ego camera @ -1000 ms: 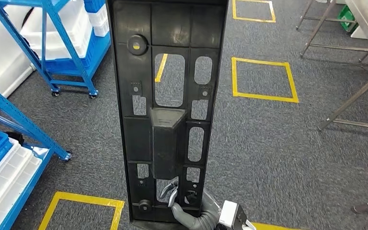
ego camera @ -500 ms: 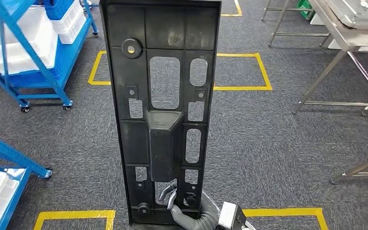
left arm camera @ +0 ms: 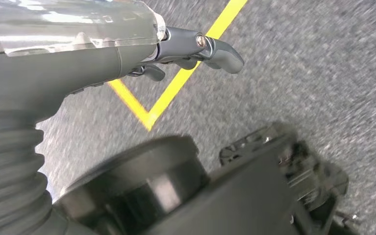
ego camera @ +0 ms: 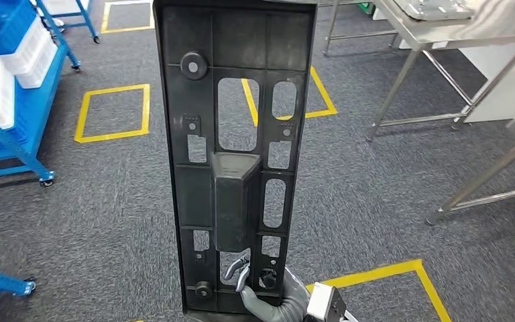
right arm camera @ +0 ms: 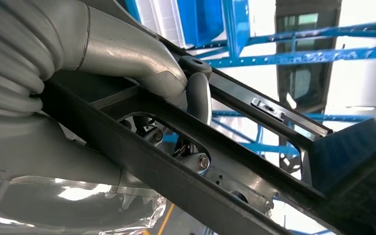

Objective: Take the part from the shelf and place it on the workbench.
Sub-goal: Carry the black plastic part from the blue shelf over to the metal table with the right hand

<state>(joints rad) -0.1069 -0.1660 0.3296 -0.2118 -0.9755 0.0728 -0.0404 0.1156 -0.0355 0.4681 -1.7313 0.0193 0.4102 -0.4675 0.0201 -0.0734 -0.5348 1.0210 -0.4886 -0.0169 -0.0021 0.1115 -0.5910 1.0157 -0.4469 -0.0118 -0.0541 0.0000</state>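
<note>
The part (ego camera: pixel 238 194) is a long black plastic panel with many cut-outs and a raised box in its middle. It stands upright in the centre of the head view. My right hand (ego camera: pixel 241 276) grips it at its lower end, with fingers hooked through a cut-out. In the right wrist view the thumb (right arm camera: pixel 196 98) presses over a rib of the part (right arm camera: pixel 127 147). The steel workbench (ego camera: pixel 436 30) stands at the far right, apart from the part. My left hand (left arm camera: pixel 127 49) hangs over the carpet with loosely extended fingers and holds nothing.
A blue wheeled shelf (ego camera: pixel 13 60) with white and blue bins stands at the far left. Yellow tape squares (ego camera: pixel 110 111) mark the grey carpet. Legs of a second steel table (ego camera: pixel 483 181) slant in at the right. A blue frame foot (ego camera: pixel 0 282) sits at the lower left.
The camera has turned: the blue shelves slid off to the left and the steel workbench came further in at the upper right. The part stays upright in my right hand.
</note>
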